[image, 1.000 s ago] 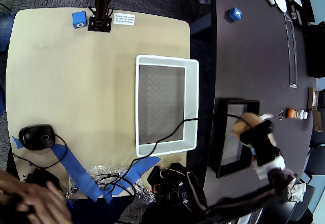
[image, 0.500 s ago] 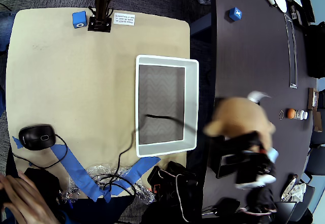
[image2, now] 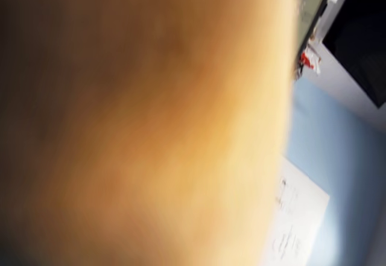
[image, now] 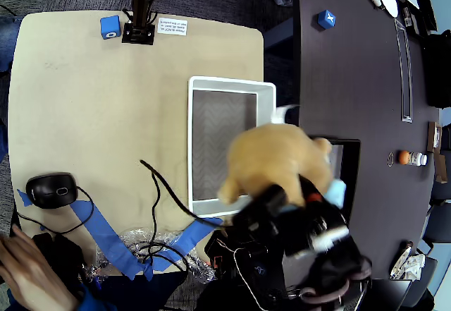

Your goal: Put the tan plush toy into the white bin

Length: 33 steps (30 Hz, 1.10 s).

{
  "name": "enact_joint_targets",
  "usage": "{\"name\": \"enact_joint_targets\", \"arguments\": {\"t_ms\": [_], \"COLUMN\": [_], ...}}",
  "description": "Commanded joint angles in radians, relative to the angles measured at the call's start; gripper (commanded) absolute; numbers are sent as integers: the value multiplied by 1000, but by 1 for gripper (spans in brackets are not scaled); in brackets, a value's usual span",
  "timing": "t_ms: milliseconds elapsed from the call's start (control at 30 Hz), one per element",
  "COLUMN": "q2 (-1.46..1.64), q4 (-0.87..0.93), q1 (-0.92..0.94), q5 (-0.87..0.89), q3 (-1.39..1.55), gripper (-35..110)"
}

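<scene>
Toy (image: 275,163): tan plush, held aloft over the right rim of the bin (image: 266,142), partly over the black tray (image: 349,149); blurred.
Gripper (image: 271,199): dark, clamped on the toy's lower end; jaws hidden by plush.
Wrist view: tan fur (image2: 139,121) pressed against the lens.
Handling: likely light, soft, squashy, not fragile; sags and swings.
Best hold: deep pinch across the body, not a flipper or tag.

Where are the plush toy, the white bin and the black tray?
Plush toy (image: 271,157), overhead view, middle of its tan body.
White bin (image: 192,142), overhead view, its left rim.
Black tray (image: 350,166), overhead view, its right rim.
</scene>
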Motion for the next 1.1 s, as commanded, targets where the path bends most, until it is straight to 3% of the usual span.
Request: {"name": "enact_joint_targets", "arguments": {"t_ms": [0,433,1067], "q2": [-75,-319,-351], "q4": [-5,-38,-227], "q1": [-17,-18,-17], "q5": [-9,-9,-9], "q3": [-17,-11,181], "gripper": [0,0,0]}}
